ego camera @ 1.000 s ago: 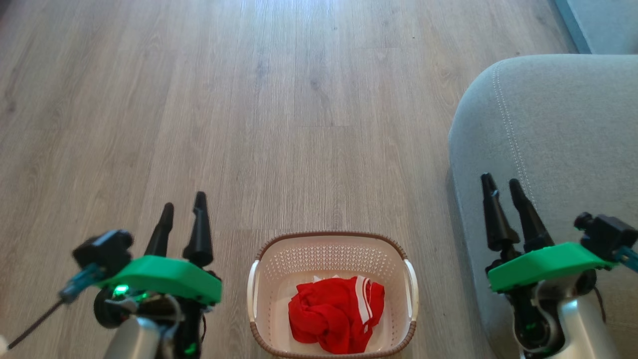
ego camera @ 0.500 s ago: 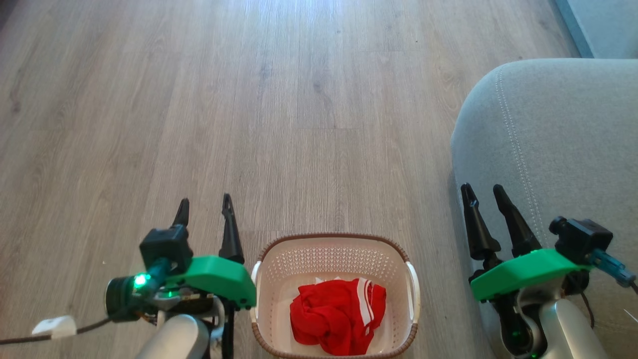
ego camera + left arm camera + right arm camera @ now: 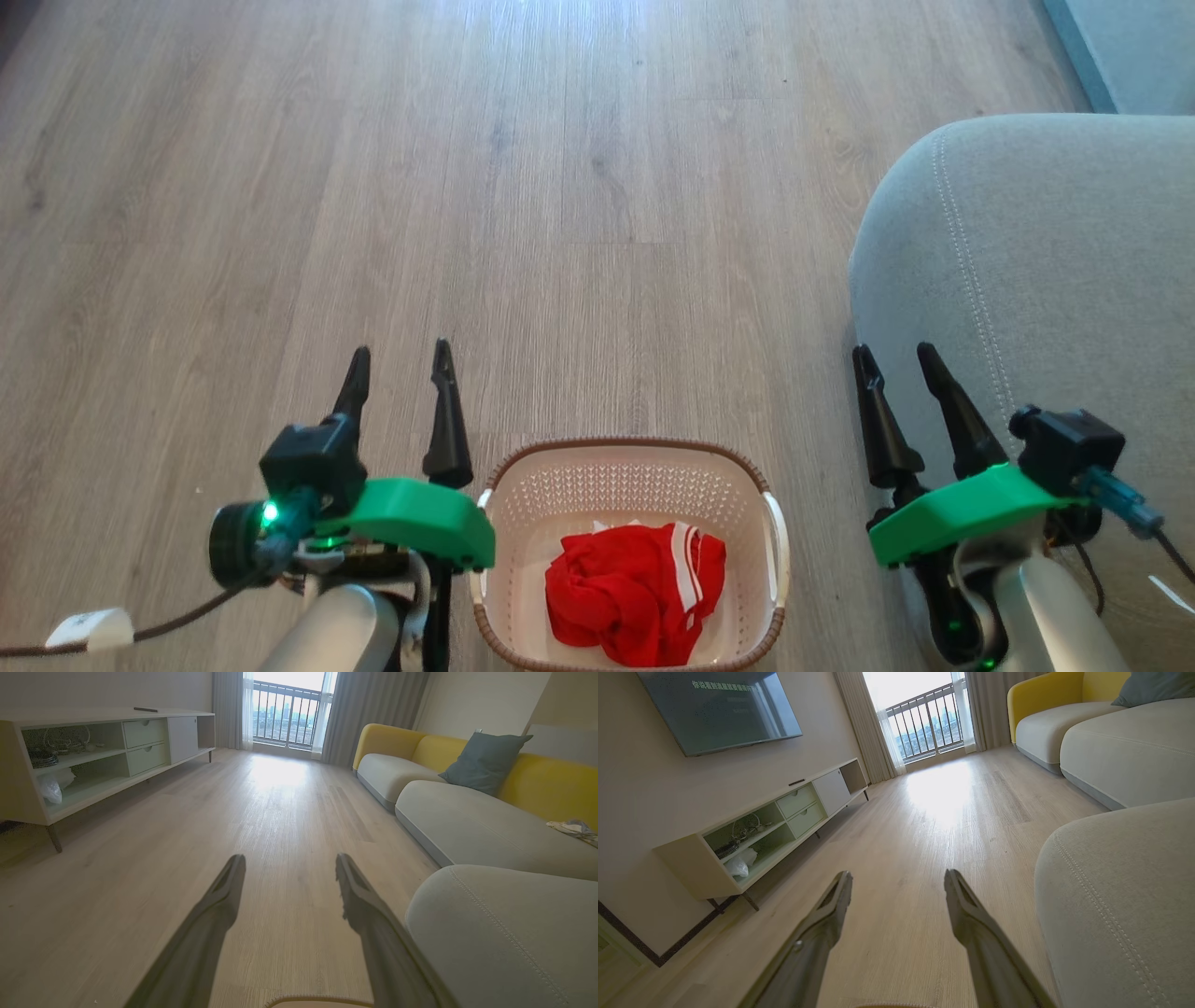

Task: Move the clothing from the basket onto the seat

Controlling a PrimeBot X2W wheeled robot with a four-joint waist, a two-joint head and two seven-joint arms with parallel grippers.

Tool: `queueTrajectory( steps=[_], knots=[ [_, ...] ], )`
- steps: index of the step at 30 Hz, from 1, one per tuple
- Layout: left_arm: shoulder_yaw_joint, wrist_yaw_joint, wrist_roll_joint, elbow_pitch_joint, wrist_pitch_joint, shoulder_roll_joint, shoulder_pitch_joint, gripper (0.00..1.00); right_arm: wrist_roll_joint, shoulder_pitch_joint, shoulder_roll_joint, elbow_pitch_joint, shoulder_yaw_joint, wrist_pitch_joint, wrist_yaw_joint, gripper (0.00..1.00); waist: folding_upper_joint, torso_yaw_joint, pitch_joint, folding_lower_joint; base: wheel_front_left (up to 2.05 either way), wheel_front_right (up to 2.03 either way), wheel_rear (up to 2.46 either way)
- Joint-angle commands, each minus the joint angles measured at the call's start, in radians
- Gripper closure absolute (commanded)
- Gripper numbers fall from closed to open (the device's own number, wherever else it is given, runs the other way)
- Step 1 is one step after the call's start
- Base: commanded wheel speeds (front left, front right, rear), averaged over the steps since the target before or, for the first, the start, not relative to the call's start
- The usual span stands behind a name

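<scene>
Head view, looking down: the basket (image 3: 625,444) sits on the wooden floor (image 3: 560,187) right in front of the robot, between its two arms. The clothing (image 3: 635,593) lies crumpled inside it, a red heap with a white, red-striped band showing on its right side. Both arms are clear of the fabric.

The left gripper (image 3: 400,350) hangs just beside the basket's left rim, over the floor, with its fingers spread apart and holding nothing. The right gripper (image 3: 892,349) is off to the basket's right, at the near edge of the seat (image 3: 1055,280). Its fingers are likewise spread and empty, pointing away from the robot.

The seat is a big grey-green cushion with a double line of stitching round its corner, standing just right of the basket.

Along the left wrist view, a low cabinet (image 3: 117,760) runs down one wall, a yellow-backed sofa (image 3: 467,812) stands opposite, and a balcony door (image 3: 287,716) closes the far end. In the right wrist view a dark screen (image 3: 719,709) hangs on the wall above the cabinet.
</scene>
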Motion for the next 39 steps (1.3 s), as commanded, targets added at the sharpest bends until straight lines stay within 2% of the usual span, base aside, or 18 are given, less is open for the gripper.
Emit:
queueTrajectory(
  steps=[1,8,11,14,21,29,39],
  knots=[
    [0.04,-0.014,0.008,-0.025,-0.014,-0.002,-0.016,0.0,-0.026,-0.046,0.0,-0.025,0.021,-0.015,0.0,0.0,0.0,0.001,0.0,0.0,0.0,0.0,0.0],
    [0.183,-0.265,0.038,0.092,-0.035,-0.106,0.059,0.0,-0.072,-0.054,0.005,0.046,0.011,-0.036,0.0,0.0,0.0,0.006,-0.004,0.0,0.0,0.0,0.0],
    [0.245,-0.344,0.074,0.129,-0.043,-0.145,0.077,0.0,-0.102,-0.061,0.006,0.063,0.011,-0.045,0.0,0.0,0.0,0.007,-0.006,0.0,0.0,0.0,0.0],
    [0.294,-0.389,0.136,0.143,-0.052,-0.167,0.083,0.0,-0.136,-0.068,0.007,0.071,0.016,-0.054,0.0,0.0,0.0,0.008,-0.007,0.0,0.0,0.0,0.0],
    [0.331,-0.437,0.244,0.147,-0.073,-0.183,0.089,0.0,-0.223,-0.08,0.008,0.076,0.032,-0.074,0.0,0.0,0.0,0.008,-0.008,0.0,0.0,0.0,0.0],
    [0.305,-0.429,0.29,0.138,-0.092,-0.183,0.088,0.0,-0.302,-0.088,0.007,0.078,0.045,-0.094,0.0,0.0,0.0,0.011,-0.013,0.0,0.0,0.0,0.0],
    [0.297,-0.431,0.282,0.145,-0.092,-0.183,0.091,0.0,-0.297,-0.084,0.008,0.084,0.049,-0.094,0.0,0.0,0.0,0.006,-0.014,0.0,0.0,0.0,0.0]
  ],
)
